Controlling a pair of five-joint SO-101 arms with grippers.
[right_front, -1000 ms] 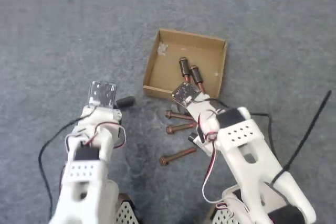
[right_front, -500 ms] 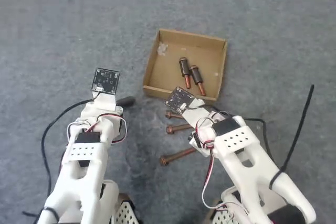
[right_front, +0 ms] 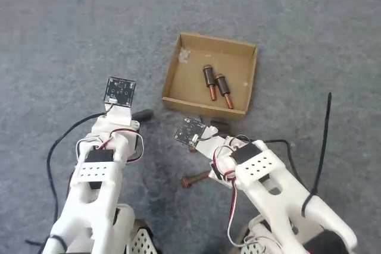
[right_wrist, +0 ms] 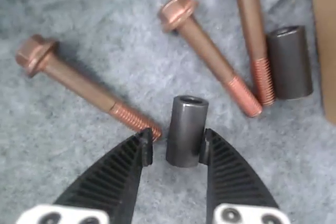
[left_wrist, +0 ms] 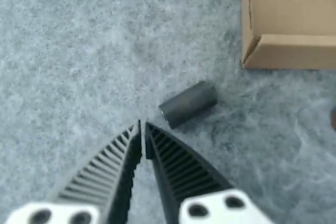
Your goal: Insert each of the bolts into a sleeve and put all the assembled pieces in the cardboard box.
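Note:
In the right wrist view my right gripper (right_wrist: 177,139) is open, its fingers on either side of a dark sleeve (right_wrist: 186,129) lying on the grey carpet. Three copper bolts (right_wrist: 86,85), (right_wrist: 210,53), (right_wrist: 252,35) lie just beyond it, and a second sleeve (right_wrist: 289,61) lies beside the farthest bolt. My left gripper (left_wrist: 142,127) is shut and empty, its tips a short way from a third sleeve (left_wrist: 188,104) (right_front: 141,115). The cardboard box (right_front: 178,66) holds two assembled pieces (right_front: 209,81), (right_front: 224,90).
A corner of the box (left_wrist: 289,51) is close beyond the left sleeve. One bolt (right_front: 196,178) lies on the carpet beside the right arm. A black cable (right_front: 321,147) arcs up at the right. Grey carpet stretches open to the far left and right.
The right wrist has drawn back from the box's front wall, leftward and nearer, over the loose bolts. The left wrist shifted slightly away early on, then stayed still.

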